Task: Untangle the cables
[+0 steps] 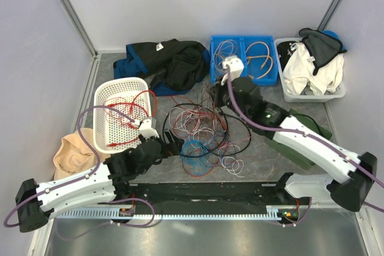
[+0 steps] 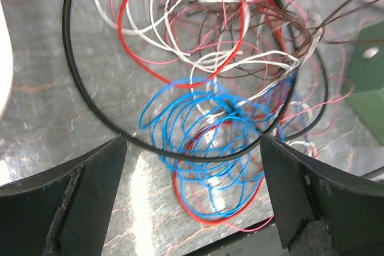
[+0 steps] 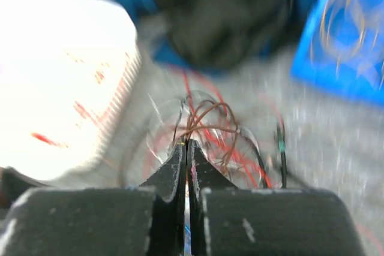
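**Pull one thin wire out, slow and gentle**

My job is to pull apart the messy tangle of thin red, black, white and blue cables (image 1: 204, 133). It lies in the middle of the top view, on the grey speckled desk (image 1: 264, 163), between my two arms.

I think the step now is to draw one strand out of the heap with my right claw (image 3: 186, 145). To do it well, I should lift slowly and move away from the heap, not yank. A hard tug could pull the knots tighter or make the thin wire slip out. I should watch if only one wire comes. If the whole heap drags along, my left claw (image 2: 193, 142) can come down and hold the rest in place.

My right claw is pinched all the way shut. In the top view it sits at the upper edge of the tangle, just below the blue plastic tray (image 1: 242, 39). Thin brown and red wires curl up right from its tips. I think a strand is caught there, but the wrist picture is blurry, so I cannot be sure.

My left claw is as wide as it goes and holds nothing. It hangs over the lower left of the tangle, near the white plastic basket with holes (image 1: 99, 97). Between its fingers I see bright blue wire loops (image 2: 198, 124) and a thick black cable (image 2: 75, 82) curving across them.
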You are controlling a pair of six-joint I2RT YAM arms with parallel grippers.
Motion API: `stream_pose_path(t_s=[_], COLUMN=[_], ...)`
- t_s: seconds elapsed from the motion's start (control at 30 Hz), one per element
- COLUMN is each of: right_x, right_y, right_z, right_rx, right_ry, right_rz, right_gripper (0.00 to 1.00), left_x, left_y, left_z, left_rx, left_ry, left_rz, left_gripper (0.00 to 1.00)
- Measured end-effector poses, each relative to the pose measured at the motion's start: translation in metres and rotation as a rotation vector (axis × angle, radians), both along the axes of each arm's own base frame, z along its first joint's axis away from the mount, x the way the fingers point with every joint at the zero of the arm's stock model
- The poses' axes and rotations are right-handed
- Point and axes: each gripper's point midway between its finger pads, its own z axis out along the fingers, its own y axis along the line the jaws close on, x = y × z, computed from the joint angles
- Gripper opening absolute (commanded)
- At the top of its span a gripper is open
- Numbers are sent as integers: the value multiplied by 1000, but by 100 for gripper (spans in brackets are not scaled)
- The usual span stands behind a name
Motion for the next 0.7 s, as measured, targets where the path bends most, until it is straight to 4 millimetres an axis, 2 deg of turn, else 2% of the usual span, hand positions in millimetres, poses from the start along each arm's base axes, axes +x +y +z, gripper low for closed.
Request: stream_pose_path(t_s=[0.1, 0.17, 0.23, 0.33, 0.5, 0.7], right_x=[-4, -9, -15, -23, -33, -55], right_y=[-4, -6, -8, -7, 1, 11], right_z=[67, 96, 114, 119, 102, 108], right_rx=[89, 130, 162, 182, 190, 253], right_ry=[-87, -120, -138, -128, -62, -12], right_rz=[3, 17, 33, 61, 114, 213], right_gripper=[0, 0, 0, 0, 0, 0], left_x=[7, 12, 16, 21, 24, 21], left_y=[-1, -2, -3, -3, -9, -29], left_z=[22, 43, 64, 94, 137, 161], left_rx=[-16, -45, -80, -138, -260, -318], left_ry=[-52, -109, -165, -256, -390, -534], left_rz=[9, 13, 13, 15, 6, -99], left_gripper=[99, 100, 100, 100, 100, 100])
